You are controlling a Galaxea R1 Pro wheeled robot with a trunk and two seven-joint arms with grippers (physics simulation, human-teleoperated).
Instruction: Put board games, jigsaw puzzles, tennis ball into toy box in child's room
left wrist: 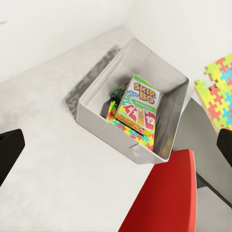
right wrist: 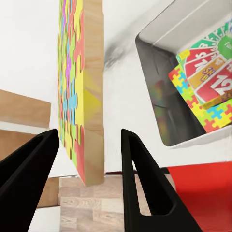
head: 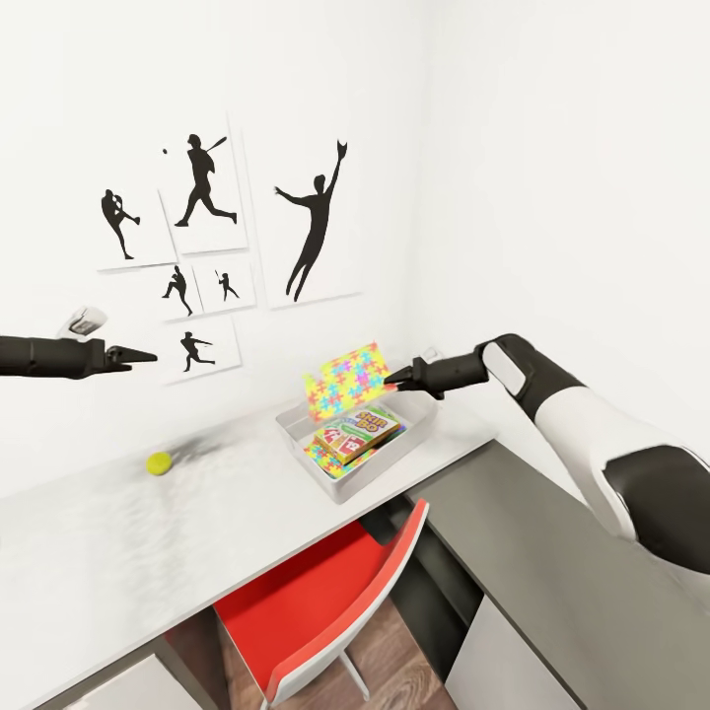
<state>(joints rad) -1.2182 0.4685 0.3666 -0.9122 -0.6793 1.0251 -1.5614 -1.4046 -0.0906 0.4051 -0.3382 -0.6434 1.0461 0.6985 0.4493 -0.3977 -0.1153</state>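
In the head view, the right end effector [head: 402, 376] holds a jigsaw puzzle [head: 345, 383] by its edge, the board standing nearly upright above the toy box [head: 419, 422]. That upright, edge-on hold looks chosen so the wide board can go down into the box past the walls. The box sits on the white worktop [head: 118, 532] against the wall, and it already carries a Skip-Bo board game [head: 365, 431] lying on another jigsaw. The tennis ball [head: 159, 462] rests on the worktop well apart from the box, toward the left arm. The left end effector [head: 146, 355] hangs in the air over the worktop near the baseball posters [head: 202, 182], carrying nothing that can be seen; whether it is parted cannot be told here. A red chair [head: 325, 602] is tucked under the worktop in front of the box, below the working height.

In the left wrist view, the toy box [left wrist: 171, 104] is seen from above, its contents stacked toward one side. The black fingers [left wrist: 9, 145] stand wide apart at the frame edges, empty. The held puzzle [left wrist: 220, 84] shows beside the box's rim.

In the right wrist view, the fingers [right wrist: 137, 169] straddle the puzzle [right wrist: 79, 92], which sits between them edge-on; the gap on one side leaves the firmness of the clamp uncertain. The toy box [right wrist: 154, 72] lies just beside. The games inside may keep the board from lying flat.
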